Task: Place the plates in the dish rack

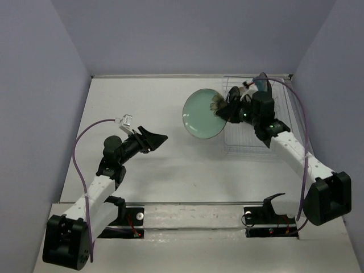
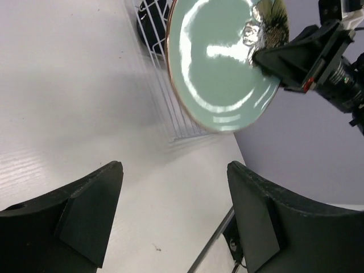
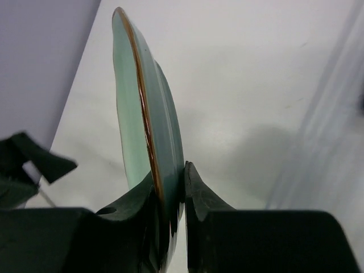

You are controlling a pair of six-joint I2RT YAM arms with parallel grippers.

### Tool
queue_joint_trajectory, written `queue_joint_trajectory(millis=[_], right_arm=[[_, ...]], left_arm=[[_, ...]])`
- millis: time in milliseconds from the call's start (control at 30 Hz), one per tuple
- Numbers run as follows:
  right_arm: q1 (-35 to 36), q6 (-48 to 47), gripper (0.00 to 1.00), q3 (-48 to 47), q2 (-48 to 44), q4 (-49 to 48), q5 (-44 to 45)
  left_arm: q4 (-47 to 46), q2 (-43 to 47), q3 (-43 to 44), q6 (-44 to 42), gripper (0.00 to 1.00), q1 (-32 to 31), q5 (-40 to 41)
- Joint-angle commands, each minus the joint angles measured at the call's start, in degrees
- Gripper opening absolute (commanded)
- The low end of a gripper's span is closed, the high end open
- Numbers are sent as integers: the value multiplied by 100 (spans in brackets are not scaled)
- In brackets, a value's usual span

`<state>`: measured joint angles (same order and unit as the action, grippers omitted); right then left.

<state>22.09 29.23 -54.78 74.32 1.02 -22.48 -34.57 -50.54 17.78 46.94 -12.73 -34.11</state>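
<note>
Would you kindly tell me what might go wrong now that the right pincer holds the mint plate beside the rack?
1. The right pincer pinches the mint plate only at its rim; the glossy plate may pivot or slip.
2. The plate hangs at the left edge of the dish rack, so it might strike the wires going in.
3. The left pincer stands open and apart, so it likely cannot steady the plate.

Dish rack [image 1: 242,145] far part hidden behind right arm [image 1: 290,145], mint plate [image 1: 202,114]. Left wrist view: black plate [image 2: 151,20] cut by top edge. Right wrist view: dish rack blurred.
</note>
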Motion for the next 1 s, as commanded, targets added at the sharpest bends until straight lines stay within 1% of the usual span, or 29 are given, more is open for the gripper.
queue_joint_trajectory(millis=[0,67,100,133,200,233,267,300,400,467,533,600,633,667,767,800,900,967], right_arm=[[-854,-347,7,-1314,-857,405,1495],[-1030,-662,7,-1665,-876,644,2148],[-1092,-760,7,-1998,-858,837,2517],[-1145,-831,7,-2149,-745,926,3173],[-1389,-998,7,-2509,-595,1058,3713],[-1487,-1138,7,-2615,-412,1050,4107],[-1610,-1200,7,-2738,-314,1058,4259],[-1881,-1253,7,-2966,-209,1041,4478],[-2304,-1341,7,-3318,143,1041,4665],[-2621,-1446,7,-3626,318,1015,4954],[-2779,-1586,7,-3784,433,971,4990],[-2780,-2016,7,-3961,635,910,5261],[-2780,-2175,7,-3961,697,866,5254],[-2780,-2550,7,-3900,793,743,5271],[-2780,-3044,7,-3663,917,558,5350],[-2780,-3394,7,-3436,943,392,5290],[-2780,-3818,7,-3215,1119,320,5149],[-2780,-4073,7,-3013,1215,215,4859]], left_arm=[[-147,404,33,-290,85,-185,141],[-156,475,-20,-378,84,-273,281],[-147,493,-38,-396,84,-343,325],[-156,536,-55,-431,84,-379,369],[-147,572,-73,-527,84,-484,527],[-138,616,-82,-571,84,-633,571],[-138,633,-82,-641,84,-721,659],[-121,677,-108,-668,84,-896,686],[-77,774,-143,-765,84,-1134,808],[46,906,-161,-888,84,-1353,966],[134,1011,-178,-1010,84,-1477,1081],[187,1090,-179,-1107,84,-1653,1283],[205,1117,-187,-1160,84,-1714,1371],[283,1160,-187,-1256,84,-1828,1520],[415,1222,-152,-1362,84,-1978,1661],[459,1266,-143,-1406,84,-2048,1697],[530,1267,-126,-1424,87,-2137,1863],[582,1266,-108,-1442,90,-2198,1960]])
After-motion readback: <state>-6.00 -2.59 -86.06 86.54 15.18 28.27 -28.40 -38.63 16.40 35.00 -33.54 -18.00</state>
